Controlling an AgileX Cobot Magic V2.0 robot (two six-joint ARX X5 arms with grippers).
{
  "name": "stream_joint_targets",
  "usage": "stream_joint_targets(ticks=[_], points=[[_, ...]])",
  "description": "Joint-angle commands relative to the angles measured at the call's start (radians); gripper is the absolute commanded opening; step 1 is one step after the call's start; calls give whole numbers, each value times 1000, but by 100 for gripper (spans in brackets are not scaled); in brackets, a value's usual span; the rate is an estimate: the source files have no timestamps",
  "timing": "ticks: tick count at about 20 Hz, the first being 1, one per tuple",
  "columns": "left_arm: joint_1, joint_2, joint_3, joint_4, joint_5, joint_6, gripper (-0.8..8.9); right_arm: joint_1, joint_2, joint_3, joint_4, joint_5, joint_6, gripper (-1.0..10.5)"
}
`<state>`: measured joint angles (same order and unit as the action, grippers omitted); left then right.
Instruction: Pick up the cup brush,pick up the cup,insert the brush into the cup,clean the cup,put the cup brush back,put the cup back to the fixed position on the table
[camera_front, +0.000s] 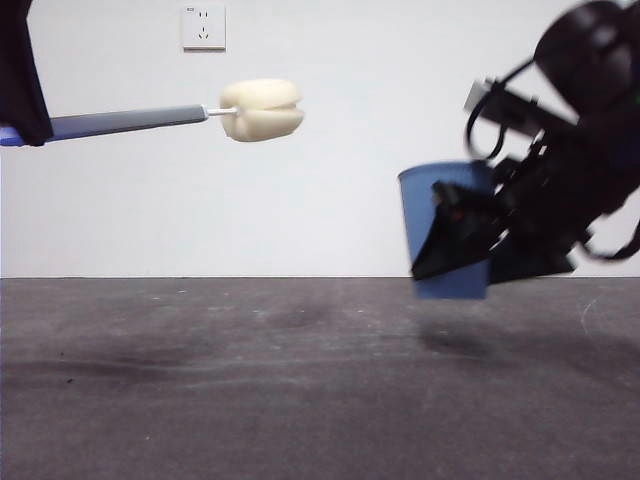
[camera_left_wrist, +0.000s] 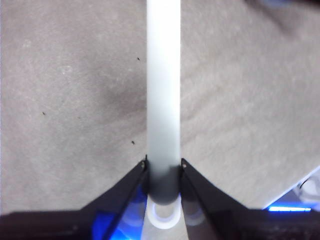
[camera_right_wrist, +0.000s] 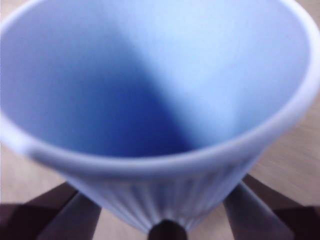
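The cup brush (camera_front: 180, 117) hangs level in the air at the upper left of the front view, its cream sponge head (camera_front: 262, 109) pointing right. My left gripper (camera_left_wrist: 163, 172) is shut on its grey handle (camera_left_wrist: 163, 90); in the front view that gripper shows as a dark shape at the left edge (camera_front: 20, 80). The blue ribbed cup (camera_front: 443, 230) is lifted just above the table (camera_front: 300, 380) on the right, tilted slightly. My right gripper (camera_front: 470, 245) is shut on its lower wall. Its wrist view looks into the empty cup (camera_right_wrist: 150, 90), with a jaw on each side of the cup's base.
A white wall with a socket plate (camera_front: 203, 27) stands behind the table. Between the sponge head and the cup there is an open gap of air.
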<state>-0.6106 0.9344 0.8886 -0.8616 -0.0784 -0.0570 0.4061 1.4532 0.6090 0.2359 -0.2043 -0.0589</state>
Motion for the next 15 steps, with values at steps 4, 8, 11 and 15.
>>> stream_joint_targets(ticks=[4,8,11,15], points=[[3,-2,-3,-44,9,190,-9,34,-132,90,-406,163,-172,-13],[3,-1,-3,-70,9,285,-9,73,-132,186,-674,341,-393,-13],[2,6,-3,-71,60,338,-9,102,-132,249,-777,480,-536,-13],[-15,30,-3,-84,84,373,-9,146,-132,320,-792,616,-718,-13]])
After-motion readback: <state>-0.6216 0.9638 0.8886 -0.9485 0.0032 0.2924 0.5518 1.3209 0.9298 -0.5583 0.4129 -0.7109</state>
